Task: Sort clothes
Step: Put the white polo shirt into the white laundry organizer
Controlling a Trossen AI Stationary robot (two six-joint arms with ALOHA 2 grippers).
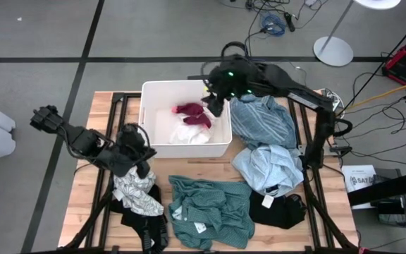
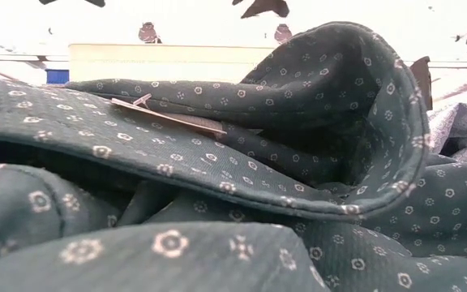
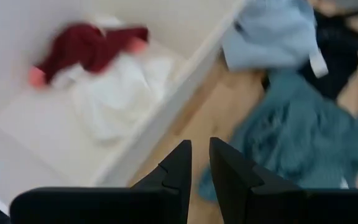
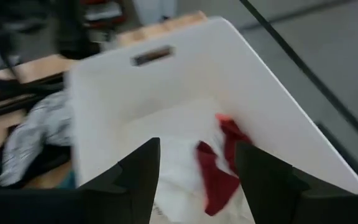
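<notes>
Left side of the bench [image 1: 83, 204]: my left gripper [image 1: 141, 164] hovers at the bin's near-left corner, above the white-grey patterned garment [image 1: 138, 193]. Its fingers stand almost together with a thin gap and nothing between them; nothing is held. That garment lies crumpled on a black garment [image 1: 146, 224] at the front edge. Judgement: both are light and limp, so pinch a raised fold and expect the rest to trail.

Centre: the teal-green garment [image 1: 210, 210] is spread and rumpled near the front edge, well apart from either gripper. It fills the low view, with a card tag [image 2: 169, 118] lying on top. Likely the bulkiest; take a ridge near its middle.

White bin [image 1: 146, 92]: the dark red garment [image 4: 219, 171] lies inside on white cloth [image 1: 189, 134]. My right gripper [image 4: 197, 171] is over the bin's right rim, jaws spread, directly above the red piece and not touching it, by my reading.

Right: a blue garment [image 1: 263, 120] beside the bin, a light blue garment [image 1: 268, 168] in front of it, and a second black piece [image 1: 279, 210] nearest the front. All soft, not fragile.
</notes>
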